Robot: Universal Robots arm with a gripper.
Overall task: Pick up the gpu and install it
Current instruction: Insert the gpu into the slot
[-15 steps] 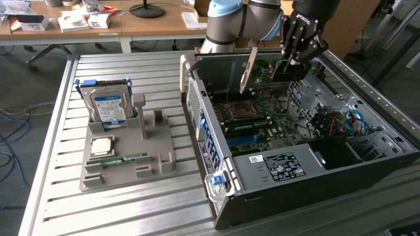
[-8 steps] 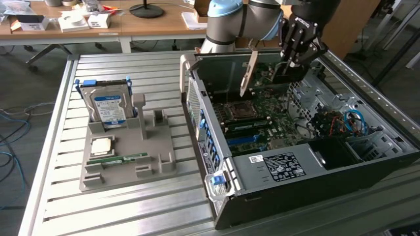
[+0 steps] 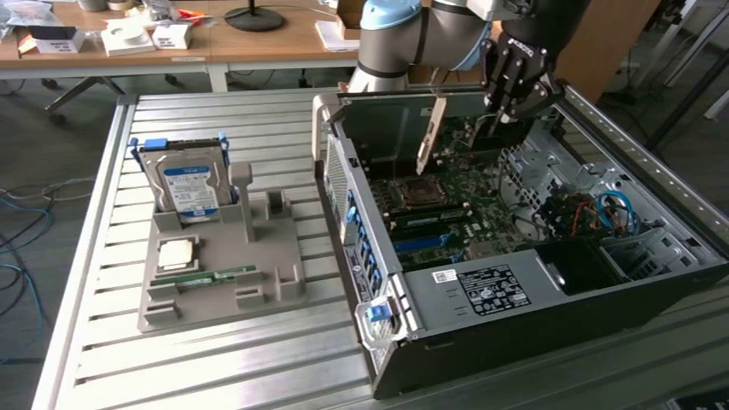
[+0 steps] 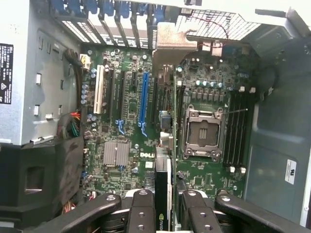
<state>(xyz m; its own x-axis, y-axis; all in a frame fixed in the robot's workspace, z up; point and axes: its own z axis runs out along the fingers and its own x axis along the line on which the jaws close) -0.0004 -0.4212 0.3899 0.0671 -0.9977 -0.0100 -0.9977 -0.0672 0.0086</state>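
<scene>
pincer (image 4: 166,196) pinching the gpu (image 4: 161,182), a finger each side | gpu on edge inside the open case (image 3: 490,286), over the motherboard (image 4: 121,121), between blue slot (image 4: 142,104) and CPU socket (image 4: 203,133) | case sits on desk (image 3: 228,342)

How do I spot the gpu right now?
Find the open computer case on the slatted table. Above its motherboard, the gripper holds a thin card on edge: the gpu. Unlike the hard drive on the grey tray, it has a pale metal end bracket.
</scene>
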